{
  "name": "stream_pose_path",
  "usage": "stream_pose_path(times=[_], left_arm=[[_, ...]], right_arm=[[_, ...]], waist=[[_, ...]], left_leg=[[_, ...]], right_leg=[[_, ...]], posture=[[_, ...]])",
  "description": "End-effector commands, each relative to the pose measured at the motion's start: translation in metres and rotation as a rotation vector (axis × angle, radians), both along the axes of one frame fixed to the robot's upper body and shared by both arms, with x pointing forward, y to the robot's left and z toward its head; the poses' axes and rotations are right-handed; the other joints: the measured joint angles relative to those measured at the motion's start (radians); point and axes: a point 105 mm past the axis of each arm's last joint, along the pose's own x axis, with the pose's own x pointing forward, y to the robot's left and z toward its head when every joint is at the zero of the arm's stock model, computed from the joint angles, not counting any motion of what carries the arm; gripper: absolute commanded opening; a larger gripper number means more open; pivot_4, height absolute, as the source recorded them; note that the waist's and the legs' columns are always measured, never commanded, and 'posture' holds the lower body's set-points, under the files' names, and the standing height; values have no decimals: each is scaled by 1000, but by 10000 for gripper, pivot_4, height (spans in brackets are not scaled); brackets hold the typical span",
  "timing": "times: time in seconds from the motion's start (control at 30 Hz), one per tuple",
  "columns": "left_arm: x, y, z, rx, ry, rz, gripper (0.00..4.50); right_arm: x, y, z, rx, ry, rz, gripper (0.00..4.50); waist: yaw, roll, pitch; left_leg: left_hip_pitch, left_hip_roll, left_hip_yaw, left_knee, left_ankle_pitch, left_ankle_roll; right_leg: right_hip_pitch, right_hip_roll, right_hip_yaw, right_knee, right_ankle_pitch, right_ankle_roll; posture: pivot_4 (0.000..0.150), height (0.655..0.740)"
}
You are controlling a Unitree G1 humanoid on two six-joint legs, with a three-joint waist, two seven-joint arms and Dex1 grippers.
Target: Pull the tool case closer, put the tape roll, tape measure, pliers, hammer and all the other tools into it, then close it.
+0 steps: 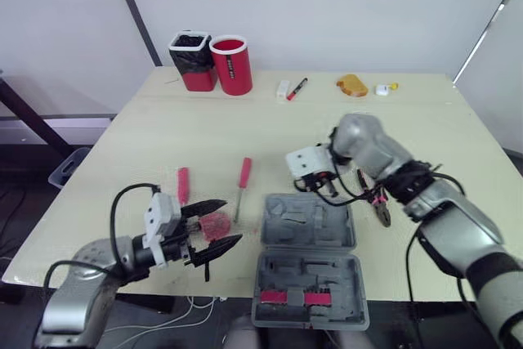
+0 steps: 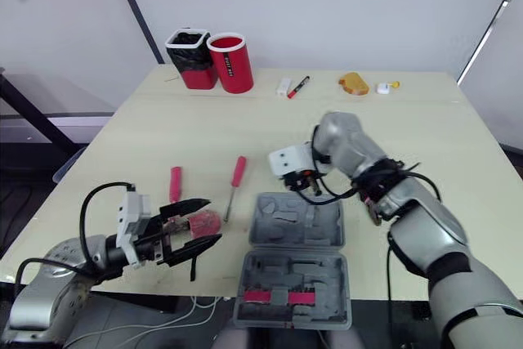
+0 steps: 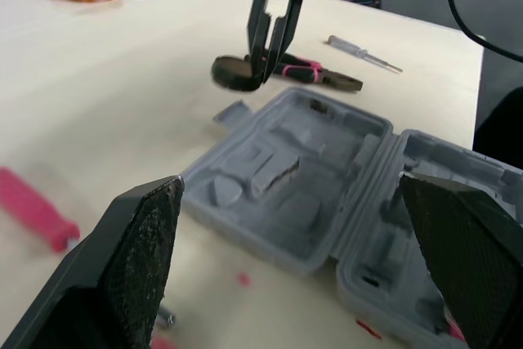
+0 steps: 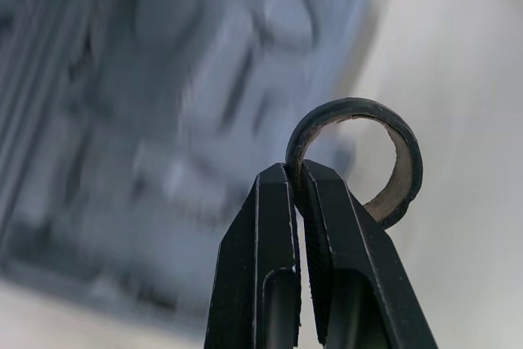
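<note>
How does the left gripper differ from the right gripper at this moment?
The left gripper is open and holds nothing; the right gripper is shut on the tape roll. The left gripper is held up near the table edge; the right gripper hangs above the far edge of the tool case. Both have two black fingers.

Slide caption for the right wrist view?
Right gripper pinches the tape roll by its rim near the open tool case.

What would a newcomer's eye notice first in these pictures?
The open grey tool case at the near edge of the table draws the eye, and at its far edge the right gripper pinches a black tape roll. Left of it, the left gripper is open near a small red object.
</note>
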Motion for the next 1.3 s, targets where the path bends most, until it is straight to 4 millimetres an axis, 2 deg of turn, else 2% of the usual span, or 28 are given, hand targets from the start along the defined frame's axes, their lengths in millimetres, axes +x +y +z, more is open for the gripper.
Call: stream_pose_path(times=[0.03, 0.07, 0.2, 0.3, 0.43, 0.67, 1.27, 1.3], left_arm=[[-4, 4, 13, 5, -67, 33, 45000], [-4, 4, 13, 6, -67, 36, 45000], [-7, 11, 11, 12, -66, 88, 45000], [-6, 11, 11, 17, -70, 102, 45000], [-3, 10, 9, 23, -70, 117, 45000], [6, 9, 10, 28, -80, 112, 45000], [7, 6, 7, 10, -66, 96, 45000], [7, 6, 7, 10, -65, 95, 45000]], right_arm=[[4, 15, 13, 5, -55, 48, 540], [4, 16, 13, 4, -55, 52, 540], [-13, 50, 5, 7, -47, 166, 540], [-15, 62, -8, 13, -80, 199, 540], [-19, 62, -22, 4, -72, 212, 540], [-18, 56, -31, -25, -74, 198, 540], [-15, 52, -35, -24, -76, 181, 540], [-15, 53, -33, -18, -81, 180, 3491]], waist=[[0, 0, 0], [0, 0, 0], [-6, 0, 0], [-9, 0, 0], [-2, -1, 0], [-6, -1, 0], [-8, -1, 0], [-8, -1, 0]], left_leg=[[0, 0, 0, 0, 0, 0], [0, 0, 0, 0, 0, 0], [0, 0, 0, -1, 0, 0], [1, 0, 0, -3, 0, 0], [0, 0, 0, -4, 0, -1], [1, -1, 0, -4, 0, -1], [1, -1, 0, -4, 0, -1], [1, -1, 0, -4, 0, -1]], right_leg=[[0, 0, 0, 0, 0, 0], [0, 0, 0, 0, 0, 0], [0, 0, -1, 0, 0, 0], [-1, 0, -1, 1, -1, -1], [-1, -1, -1, 0, -1, -2], [-1, -1, -1, 1, -1, -2], [-2, -1, -1, 1, -1, -2], [-2, -1, -1, 1, -1, -2]], posture=[[1500, 7400], [1500, 7400], [1500, 7400], [1500, 7400], [1500, 7400], [1500, 7400], [1500, 7400], [1500, 7400]])
